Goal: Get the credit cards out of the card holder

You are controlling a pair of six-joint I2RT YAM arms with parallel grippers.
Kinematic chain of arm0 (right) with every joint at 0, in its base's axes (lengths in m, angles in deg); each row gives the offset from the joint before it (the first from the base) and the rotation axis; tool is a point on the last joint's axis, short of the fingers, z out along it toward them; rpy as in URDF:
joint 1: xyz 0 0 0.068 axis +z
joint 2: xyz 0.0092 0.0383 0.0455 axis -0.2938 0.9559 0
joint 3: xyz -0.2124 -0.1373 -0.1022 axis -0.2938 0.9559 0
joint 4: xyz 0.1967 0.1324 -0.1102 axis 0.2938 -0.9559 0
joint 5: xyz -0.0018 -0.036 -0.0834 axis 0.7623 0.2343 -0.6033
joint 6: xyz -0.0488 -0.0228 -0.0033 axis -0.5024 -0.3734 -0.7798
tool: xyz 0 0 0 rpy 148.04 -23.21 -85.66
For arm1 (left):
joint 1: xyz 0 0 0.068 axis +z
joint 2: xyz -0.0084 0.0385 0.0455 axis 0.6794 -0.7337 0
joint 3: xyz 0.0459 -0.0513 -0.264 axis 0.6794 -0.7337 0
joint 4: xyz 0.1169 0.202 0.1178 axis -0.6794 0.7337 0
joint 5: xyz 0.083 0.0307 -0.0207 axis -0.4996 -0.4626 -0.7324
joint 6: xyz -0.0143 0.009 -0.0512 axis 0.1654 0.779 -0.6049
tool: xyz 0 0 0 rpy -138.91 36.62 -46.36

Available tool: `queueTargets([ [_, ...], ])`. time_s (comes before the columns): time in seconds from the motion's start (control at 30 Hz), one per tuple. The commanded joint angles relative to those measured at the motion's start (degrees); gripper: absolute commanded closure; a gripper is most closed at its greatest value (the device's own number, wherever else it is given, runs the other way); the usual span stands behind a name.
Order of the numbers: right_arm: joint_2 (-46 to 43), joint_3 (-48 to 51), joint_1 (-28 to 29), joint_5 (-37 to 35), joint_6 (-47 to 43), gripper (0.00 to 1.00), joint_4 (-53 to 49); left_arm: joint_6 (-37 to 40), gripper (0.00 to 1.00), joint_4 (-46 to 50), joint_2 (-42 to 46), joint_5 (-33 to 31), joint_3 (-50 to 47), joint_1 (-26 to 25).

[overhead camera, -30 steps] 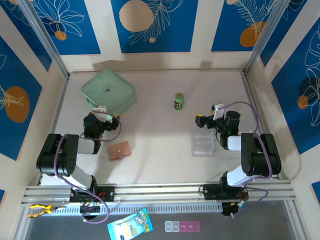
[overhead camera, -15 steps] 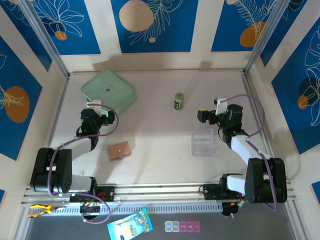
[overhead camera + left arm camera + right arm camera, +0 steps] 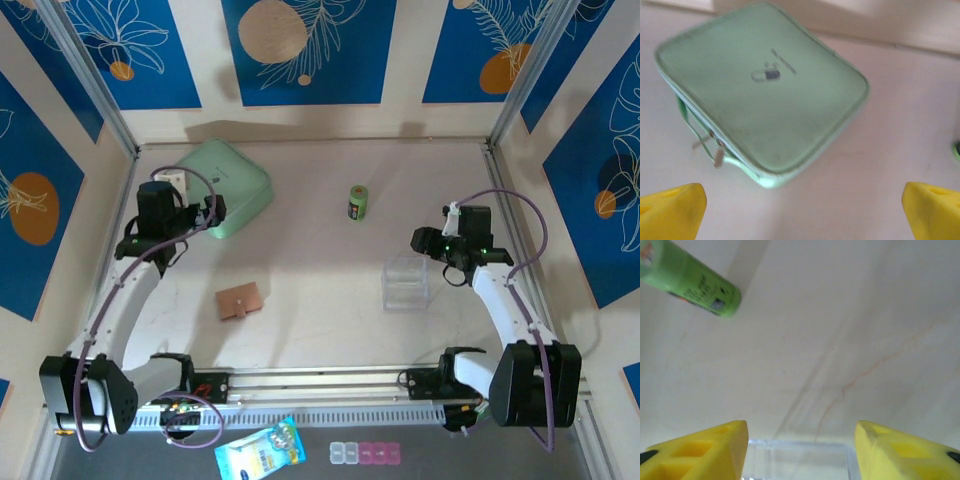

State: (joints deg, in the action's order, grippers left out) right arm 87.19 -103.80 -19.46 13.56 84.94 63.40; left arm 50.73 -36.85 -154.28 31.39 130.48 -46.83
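**Both arms have unfolded since a second ago**

The left claw (image 3: 207, 207) has moved back and to the left. It is now at the mint-green zip case (image 3: 765, 100), with its fingers spread wide and holding nothing. The right claw (image 3: 800, 440) has shifted a little to the right, just behind the clear plastic box (image 3: 406, 283); its fingers stand apart and empty. The card holder (image 3: 241, 301) lies closed on the worktop (image 3: 310, 250), well apart from both claws. A green bottle (image 3: 358, 202) stands farther back.
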Motion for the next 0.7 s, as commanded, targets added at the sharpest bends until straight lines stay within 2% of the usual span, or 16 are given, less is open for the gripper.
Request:
queueTargets([
  [0.0, 1.5, -2.4, -0.2, 0.4, 2.0, 0.50, -8.4, 0.6, 0.00, 14.5, -0.6, 6.4, 4.4, -0.3],
  [0.13, 3.2, -3.7, -0.2, -3.3, 2.5, 0.62, -12.1, 6.5, 0.00, 15.6, -1.7, 4.2, 4.8, -0.3],
  [0.23, 3.4, -3.8, -0.1, -5.0, 2.4, 0.63, -13.6, 7.3, 0.00, 14.0, -0.6, -0.9, 1.4, -0.3],
  [0.43, 4.7, -2.9, 0.0, -4.1, 2.5, 0.64, -12.4, 8.8, 0.00, 12.1, 2.2, -1.5, -0.9, -0.2],
  [0.67, 9.4, -3.6, 1.6, -3.9, 2.7, 0.69, -11.2, 9.8, 0.00, 11.7, 2.9, -2.3, -2.0, -0.2],
])
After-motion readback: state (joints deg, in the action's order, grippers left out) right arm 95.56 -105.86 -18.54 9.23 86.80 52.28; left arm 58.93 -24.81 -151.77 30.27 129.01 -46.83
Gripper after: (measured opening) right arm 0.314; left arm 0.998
